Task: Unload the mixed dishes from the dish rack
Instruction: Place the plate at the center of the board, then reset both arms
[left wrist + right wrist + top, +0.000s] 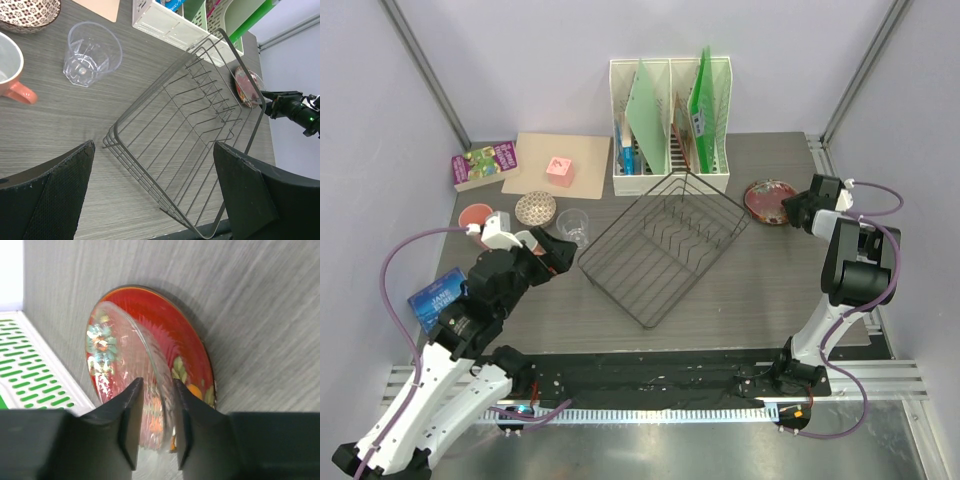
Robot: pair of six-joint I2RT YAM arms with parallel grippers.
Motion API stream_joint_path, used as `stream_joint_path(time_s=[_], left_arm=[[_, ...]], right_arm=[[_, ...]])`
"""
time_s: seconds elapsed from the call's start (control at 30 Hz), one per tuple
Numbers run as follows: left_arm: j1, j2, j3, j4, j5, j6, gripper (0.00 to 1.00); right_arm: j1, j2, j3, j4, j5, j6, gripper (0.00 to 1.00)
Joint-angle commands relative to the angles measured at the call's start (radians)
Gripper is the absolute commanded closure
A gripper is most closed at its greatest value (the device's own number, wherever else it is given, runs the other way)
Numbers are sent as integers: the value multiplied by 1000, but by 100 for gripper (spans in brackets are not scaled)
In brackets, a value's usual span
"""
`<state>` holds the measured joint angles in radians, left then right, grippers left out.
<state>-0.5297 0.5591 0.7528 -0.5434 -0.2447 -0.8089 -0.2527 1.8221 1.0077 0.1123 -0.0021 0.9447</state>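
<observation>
dish rack (660, 247) sits slantwise in the middle of the table (760, 295), just in front of the white file holder (670, 182). the dishes all stand on the table around it.

the red plate (768, 200) lies to the rack's right. the right pincer (794, 210) is at its outer edge and hides part of the rim from above. in the right wrist view, the plate (165, 340) has its flower pattern blurred and its near part cut off behind the fingers (127, 425). the rim of a clear dish on top of the plate runs between the two fingers of the right pincer (157, 384), which stand narrowly apart, one on each side. i cannot tell whether they pinch the rim or only straddle it.

the clear glass (572, 226) stands upright left of the rack, near a patterned bowl (535, 207). one pink cup (475, 216) stands further left. a second pink cup (527, 240) is partly hidden by the left arm. the left wrist view shows only a slice of that cup (11, 65) at the frame's edge, and the bowl (27, 12) is cut off too.

the left pincer (546, 252) hangs wide open beside the rack's left corner. the wrist view shows nothing between its fingers (55, 195), only the rack's wires (190, 125) beyond them.
</observation>
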Motion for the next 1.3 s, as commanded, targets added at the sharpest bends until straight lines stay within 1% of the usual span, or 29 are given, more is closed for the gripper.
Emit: stream_joint_path(time_s=[0.0,0.07,0.1,0.23,0.43,0.53,0.57,0.6,0.63,0.67,0.7,0.73,0.77,0.83,0.93,0.97,1.03,1.07,1.17,1.2,1.27], left_arm=[[-1,4,-3,34,18,-13,0],[0,7,-3,37,21,-13,0],[-1,10,-4,39,22,-13,0],[-1,16,-6,45,35,-13,0],[-1,16,-6,49,47,-10,0],[-1,16,-7,49,56,-12,0],[-1,15,-7,48,64,-10,0],[-1,13,-9,45,65,-9,0],[-1,13,-9,40,65,-6,0],[-1,9,-10,36,65,0,0],[-1,5,-9,31,64,5,0],[0,4,-7,25,62,11,0],[-1,1,0,10,61,20,0],[-1,1,9,-13,39,31,0],[-1,15,25,-55,10,42,0],[-1,19,31,-69,7,45,0],[-1,39,37,-87,1,48,0],[-1,45,45,-93,1,51,0],[-1,71,54,-105,4,62,0],[-1,79,59,-110,2,66,0],[-1,96,72,-124,-1,82,0]], right_arm=[[1,-24,55,-75,50,-55,56],[1,-38,68,-95,63,-61,52],[1,-52,72,-106,70,-61,49],[1,-89,95,-200,109,-81,44],[4,-122,189,-382,243,-165,42],[4,-153,189,-436,312,-199,41],[4,-188,175,-444,324,-196,41],[4,-222,152,-413,324,-182,40],[4,-259,78,-377,291,-144,40],[6,-353,33,-334,269,-111,40],[4,-403,-12,-239,248,-77,40],[7,-450,-93,-188,220,-16,40],[18,-548,-124,-119,190,8,40],[49,-621,-136,-117,186,17,39],[166,-717,-74,-163,201,-41,39],[241,-737,-61,-180,215,-93,39],[340,-796,-38,-194,218,-141,39],[440,-819,-37,-203,224,-193,39],[619,-900,-55,-230,329,-271,39],[735,-918,-66,-244,411,-293,38],[850,-961,-99,-276,490,-326,36]])
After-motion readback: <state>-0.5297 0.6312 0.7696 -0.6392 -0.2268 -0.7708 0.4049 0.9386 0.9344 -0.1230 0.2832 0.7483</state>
